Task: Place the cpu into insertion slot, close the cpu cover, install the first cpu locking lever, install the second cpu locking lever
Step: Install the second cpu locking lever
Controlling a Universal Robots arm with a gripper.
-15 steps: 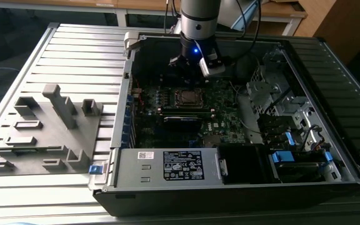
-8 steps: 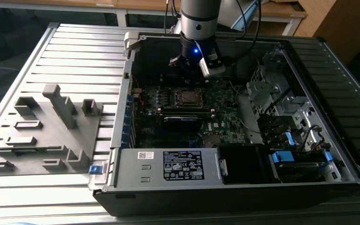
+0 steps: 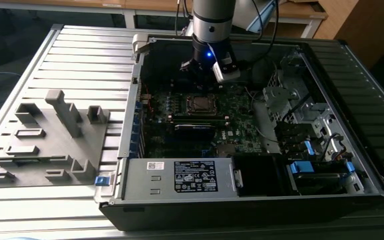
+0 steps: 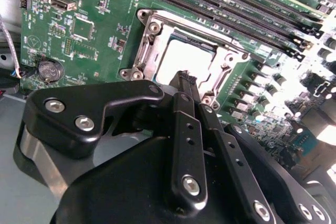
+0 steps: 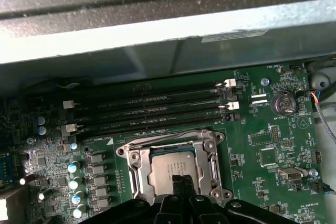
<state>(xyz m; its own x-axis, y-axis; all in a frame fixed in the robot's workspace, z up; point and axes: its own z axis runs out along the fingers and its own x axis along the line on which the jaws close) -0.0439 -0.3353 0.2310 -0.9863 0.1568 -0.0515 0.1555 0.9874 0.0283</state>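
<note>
cpu (image 5: 173,170) seated in socket | cpu cover (image 5: 210,153) down, framing it | gripper (image 5: 177,182) fingers pinched together, empty, over the cpu to press

A lab or workshop bench. An opened computer case (image 3: 245,150) lies on a slatted metal table (image 3: 78,60). A grey fixture block (image 3: 52,140) sits beside it, with wooden desks (image 3: 299,15) behind.

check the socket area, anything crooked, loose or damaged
Nothing stands out. The cpu lies flat and square in its socket, with the cpu cover closed evenly around it. The gripper sits just over the chip's edge, fingers shut together. The surrounding motherboard shows no damage.
</note>
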